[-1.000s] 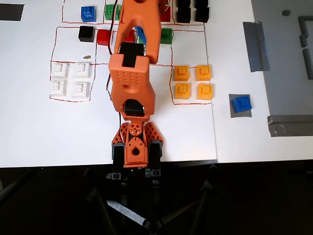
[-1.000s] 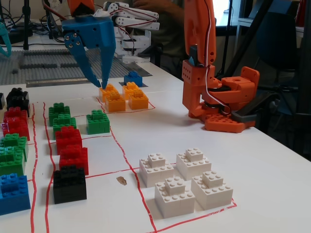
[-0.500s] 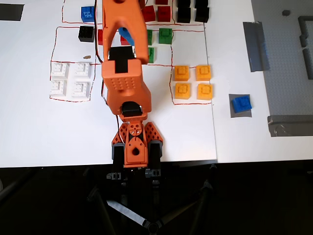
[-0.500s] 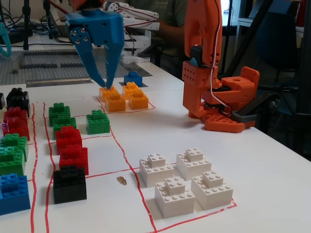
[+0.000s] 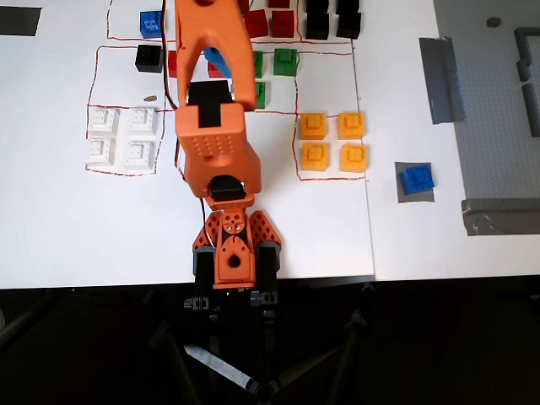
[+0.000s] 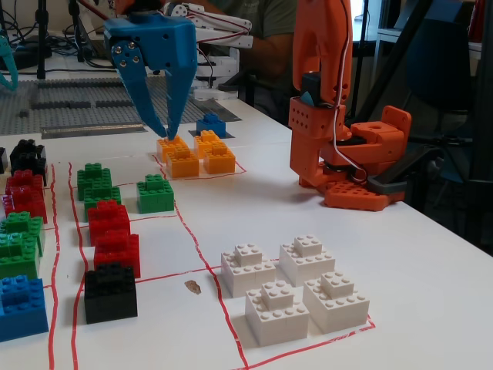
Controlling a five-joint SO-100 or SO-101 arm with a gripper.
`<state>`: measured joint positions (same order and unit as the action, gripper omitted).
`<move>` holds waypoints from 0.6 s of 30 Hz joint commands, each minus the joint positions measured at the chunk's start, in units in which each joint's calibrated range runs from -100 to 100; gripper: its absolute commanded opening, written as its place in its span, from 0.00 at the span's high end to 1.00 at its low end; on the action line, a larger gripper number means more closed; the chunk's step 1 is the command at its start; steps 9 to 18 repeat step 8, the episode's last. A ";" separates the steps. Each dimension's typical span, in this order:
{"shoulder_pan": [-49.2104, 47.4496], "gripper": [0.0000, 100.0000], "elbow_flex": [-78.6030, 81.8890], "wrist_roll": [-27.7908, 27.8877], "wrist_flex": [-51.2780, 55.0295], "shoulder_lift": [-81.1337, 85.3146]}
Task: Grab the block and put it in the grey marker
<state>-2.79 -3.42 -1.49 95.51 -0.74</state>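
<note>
My pincer (image 6: pixel 168 129) hung fully shut and empty above the bricks toward the bench's far edge (overhead view). The blue block (image 5: pixel 417 179) already sat on the grey marker (image 5: pixel 403 196) near the right edge. Risk: swinging low could scatter the yellow bricks (image 5: pixel 333 141); the near-right corner offered room.

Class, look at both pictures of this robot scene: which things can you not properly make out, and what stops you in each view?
- Gripper: overhead view, hidden under the orange arm; only the fixed view shows its fingers shut, holding nothing.
- Grey marker: fixed view, partly hidden behind the yellow bricks.
- Block: fixed view, lower part hidden by those bricks.
- Black bricks: overhead view, cut off by the top edge.
</note>
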 commanded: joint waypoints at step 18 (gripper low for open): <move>-1.12 1.00 -5.53 -0.29 0.73 5.49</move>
